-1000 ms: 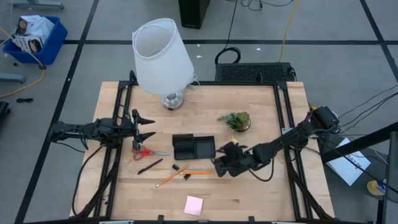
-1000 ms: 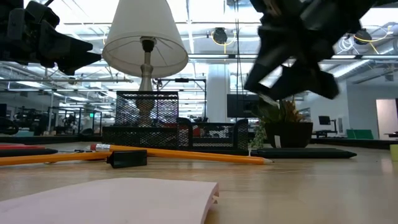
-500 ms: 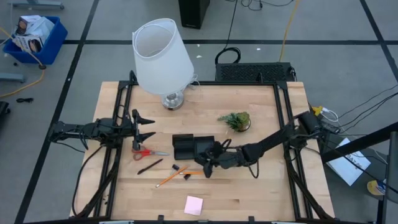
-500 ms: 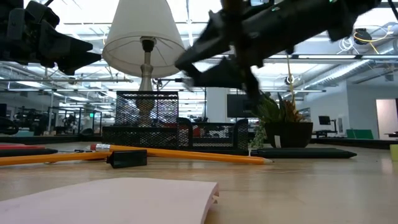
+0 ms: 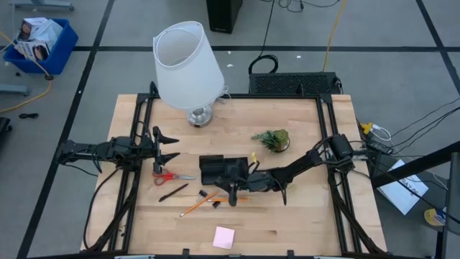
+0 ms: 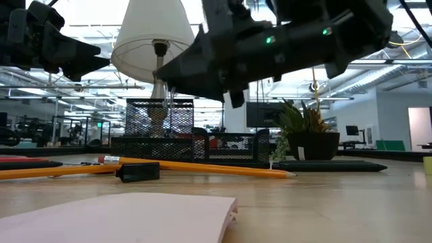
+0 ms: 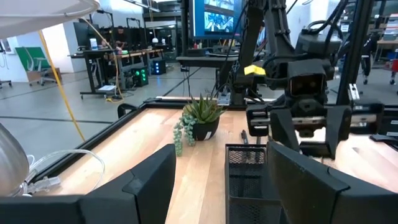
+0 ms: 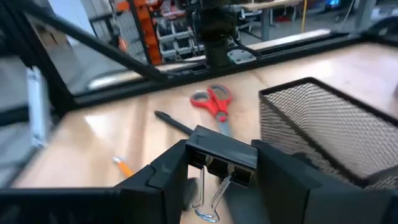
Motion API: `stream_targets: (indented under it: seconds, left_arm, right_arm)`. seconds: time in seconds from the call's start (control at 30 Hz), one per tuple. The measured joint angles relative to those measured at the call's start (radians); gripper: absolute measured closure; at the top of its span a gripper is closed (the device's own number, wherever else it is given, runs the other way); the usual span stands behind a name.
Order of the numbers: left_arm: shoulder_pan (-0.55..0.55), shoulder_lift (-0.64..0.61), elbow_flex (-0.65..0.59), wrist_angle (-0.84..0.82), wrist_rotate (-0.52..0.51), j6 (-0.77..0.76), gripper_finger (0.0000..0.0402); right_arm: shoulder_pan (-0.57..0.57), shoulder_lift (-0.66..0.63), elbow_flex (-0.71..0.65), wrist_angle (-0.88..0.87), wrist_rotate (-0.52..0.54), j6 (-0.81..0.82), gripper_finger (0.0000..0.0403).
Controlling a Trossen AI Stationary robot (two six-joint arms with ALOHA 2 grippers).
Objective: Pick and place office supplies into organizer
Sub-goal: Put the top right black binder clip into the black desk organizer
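Nearest the table's front edge lies the pink sticky-note pad (image 5: pixel 223 237), w/ pencils (image 5: pixel 195 206) and a pen (image 5: pixel 173 192) just behind it. Above the pencils, beside the organizer (image 5: pixel 223 170), the right gripper (image 5: pixel 233 196) is clamped on a black binder clip (image 8: pixel 222 157) (wire handles hanging down). Scissors (image 5: pixel 169 175) lie left of the organizer; left gripper (image 5: pixel 169 146) hovers past them, fingers spread, holding nothing.

The right arm stretches low across the table, its right gripper (image 5: pixel 233 193) pinching a black binder clip (image 8: pixel 222 156) between its fingers (wire loops dangling). The left gripper (image 5: pixel 169 146) waits well apart — fingers spread, holding nothing.
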Motion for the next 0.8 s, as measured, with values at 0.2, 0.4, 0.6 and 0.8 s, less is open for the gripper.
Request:
stream_targets:
  seconds: [0.2, 0.4, 0.6, 0.8]
  left_arm:
    - [0.0, 0.0, 0.0, 0.0, 0.0, 0.0, 0.0146]
    - [0.0, 0.0, 0.0, 0.0, 0.0, 0.0, 0.0146]
    - [0.0, 0.0, 0.0, 0.0, 0.0, 0.0, 0.0146]
    - [0.0, 0.0, 0.0, 0.0, 0.0, 0.0, 0.0146]
  right_arm:
    - [-0.036, 0.013, 0.013, -0.008, -0.016, -0.019, 0.0241]
    - [-0.049, 0.013, 0.013, -0.027, -0.016, -0.023, 0.0241]
    - [-0.05, 0.013, 0.013, -0.057, -0.014, -0.083, 0.0241]
    - [-0.062, 0.013, 0.013, -0.058, -0.013, -0.097, 0.0239]
